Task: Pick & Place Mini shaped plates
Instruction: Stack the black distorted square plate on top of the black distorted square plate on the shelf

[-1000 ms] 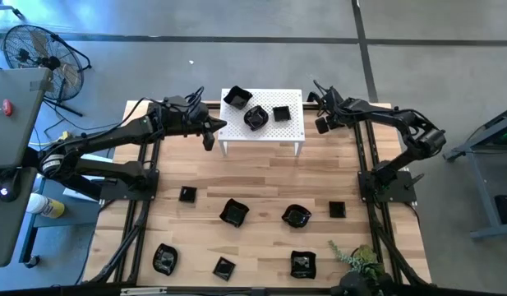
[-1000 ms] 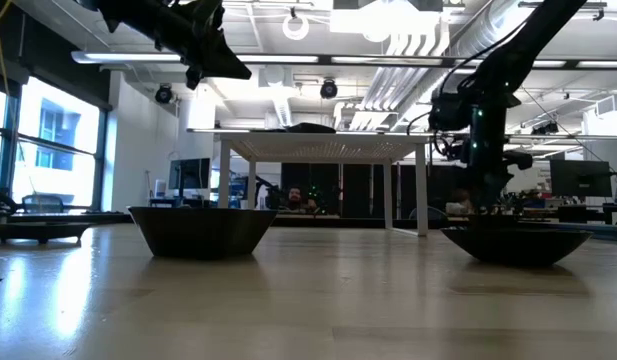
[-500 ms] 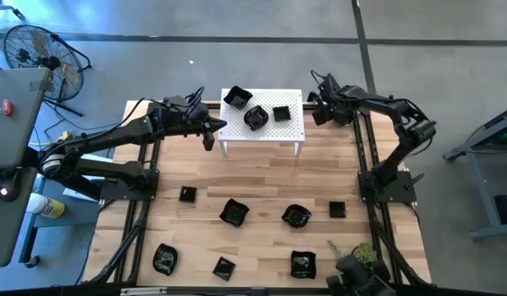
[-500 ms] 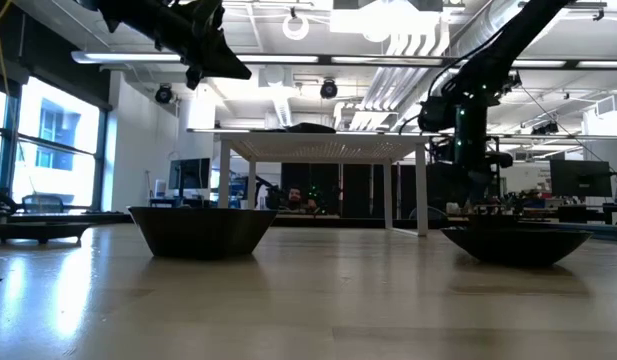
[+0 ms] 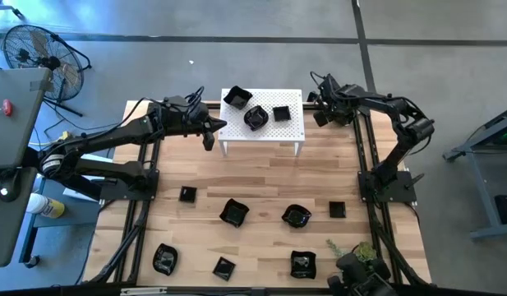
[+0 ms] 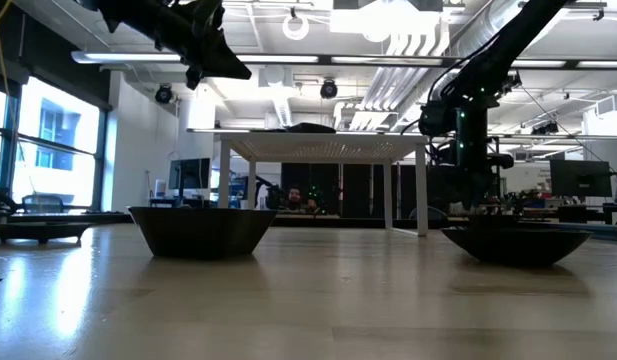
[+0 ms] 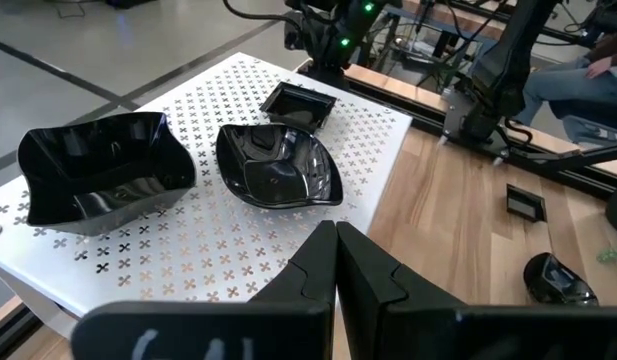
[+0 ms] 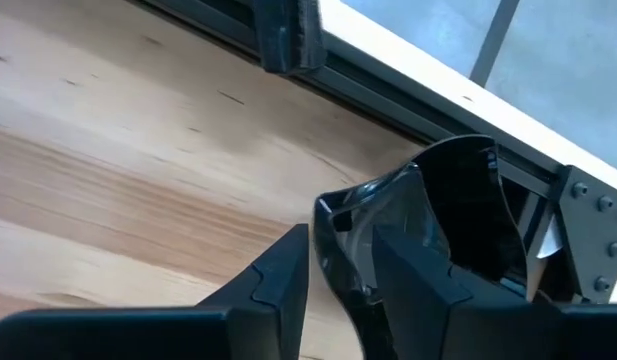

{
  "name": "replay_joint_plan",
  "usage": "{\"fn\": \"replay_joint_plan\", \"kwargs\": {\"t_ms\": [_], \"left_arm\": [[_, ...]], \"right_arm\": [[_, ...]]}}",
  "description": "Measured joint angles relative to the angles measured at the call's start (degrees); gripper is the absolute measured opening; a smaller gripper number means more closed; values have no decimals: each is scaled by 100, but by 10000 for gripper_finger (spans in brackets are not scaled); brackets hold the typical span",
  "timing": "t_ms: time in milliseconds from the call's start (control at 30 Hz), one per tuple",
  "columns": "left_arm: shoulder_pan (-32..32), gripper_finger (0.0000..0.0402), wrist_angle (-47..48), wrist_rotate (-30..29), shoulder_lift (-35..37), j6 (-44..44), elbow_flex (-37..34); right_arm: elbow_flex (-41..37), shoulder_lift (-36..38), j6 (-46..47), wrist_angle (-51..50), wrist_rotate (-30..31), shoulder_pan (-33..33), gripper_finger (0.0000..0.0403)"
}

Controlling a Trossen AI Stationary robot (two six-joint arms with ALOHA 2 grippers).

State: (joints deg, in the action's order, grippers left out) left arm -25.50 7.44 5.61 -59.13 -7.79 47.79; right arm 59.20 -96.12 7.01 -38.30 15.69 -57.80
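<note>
High view: white perforated stand (image 5: 261, 131) at far centre of wooden table (image 5: 261, 177), carrying three mini shaped plates: wavy-edged dish (image 5: 237, 98) at its left corner, rounded dish (image 5: 255, 117) in the middle, small square dish (image 5: 281, 113) to the right. Seven more black plates spread over the near half of the table, among them square plate (image 5: 187, 194) at left and square plate (image 5: 336, 210) at right. Left gripper (image 5: 209, 134) just beside the stand's left edge, raised. Right gripper (image 5: 323, 115) just off the stand's right edge, over the table frame. Low view: two dark bowls in the foreground, left bowl (image 6: 200, 231) and right bowl (image 6: 515, 243), resting on the table; stand behind them, one arm above left, the other at right beside the stand. Left wrist view: left fingers (image 7: 323, 275) pressed together, empty, pointing over the stand toward the rounded dish and wavy-edged dish. Right wrist view: right fingers (image 8: 413, 275) part open at the rim of a glossy black plate (image 8: 458, 215), above the wood surface.
</note>
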Motion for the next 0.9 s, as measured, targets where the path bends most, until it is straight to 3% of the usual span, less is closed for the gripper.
{"fn": "replay_joint_plan", "kwargs": {"t_ms": [700,900], "left_arm": [[0,1,-2,0,2,0,0],[1,1,-2,0,2,2,0]], "right_arm": [[0,-212,-159,-24,-5,7,123],[-2,-213,-211,-1,-112,-33,101]]}}
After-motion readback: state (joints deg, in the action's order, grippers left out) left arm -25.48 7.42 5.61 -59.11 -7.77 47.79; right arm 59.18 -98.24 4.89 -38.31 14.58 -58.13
